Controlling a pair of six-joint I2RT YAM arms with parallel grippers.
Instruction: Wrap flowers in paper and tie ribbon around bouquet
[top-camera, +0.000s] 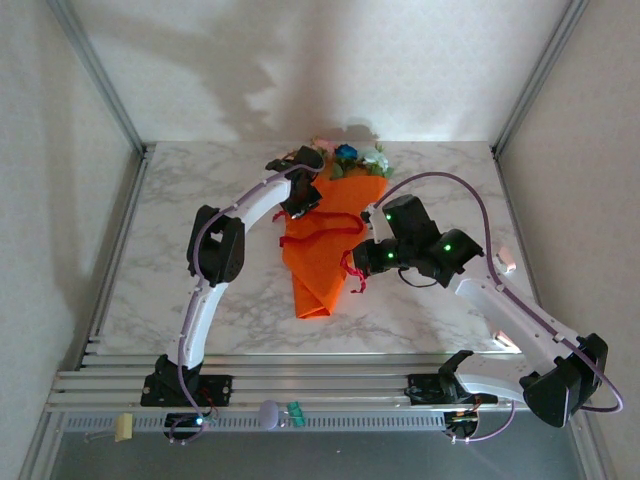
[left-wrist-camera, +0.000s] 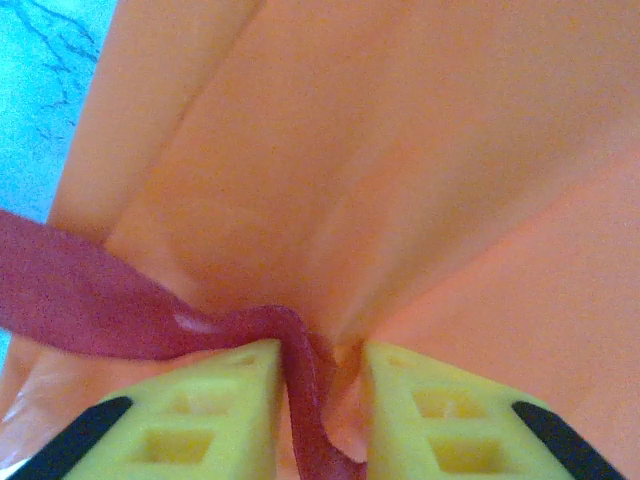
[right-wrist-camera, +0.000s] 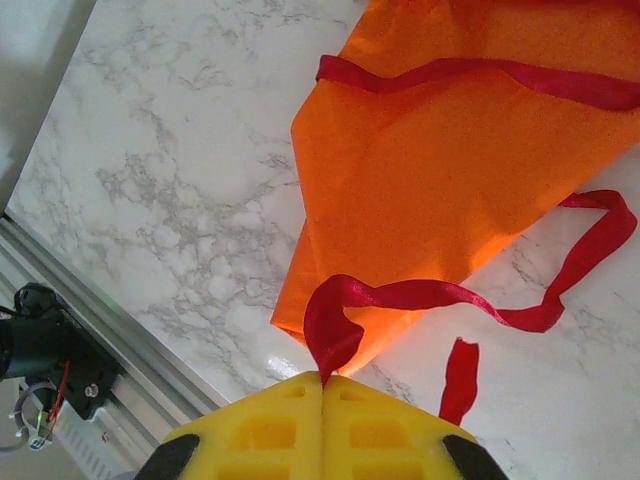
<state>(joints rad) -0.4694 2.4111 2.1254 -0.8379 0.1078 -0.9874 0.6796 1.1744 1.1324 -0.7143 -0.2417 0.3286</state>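
The bouquet lies in the middle of the table: an orange paper (top-camera: 318, 268) cone with its tip toward me, and pink, blue and pale flowers (top-camera: 350, 156) poking out of the far wide end. A red ribbon (top-camera: 322, 231) crosses the cone. My left gripper (top-camera: 298, 205) presses down on the cone's upper left. In the left wrist view its jaws (left-wrist-camera: 320, 370) stand narrowly apart around the ribbon (left-wrist-camera: 90, 300) and a fold of paper (left-wrist-camera: 400, 150). My right gripper (right-wrist-camera: 323, 378) is shut on a loop of ribbon (right-wrist-camera: 450, 293) just right of the cone's tip (right-wrist-camera: 330, 300).
A loose ribbon end (right-wrist-camera: 458, 380) lies on the marble table (top-camera: 170, 260) by the right gripper. Aluminium rails (top-camera: 300, 385) run along the near edge, with a yellow clip (top-camera: 123, 427) and a lilac ball (top-camera: 270, 412) below them. Frame posts stand at the far corners.
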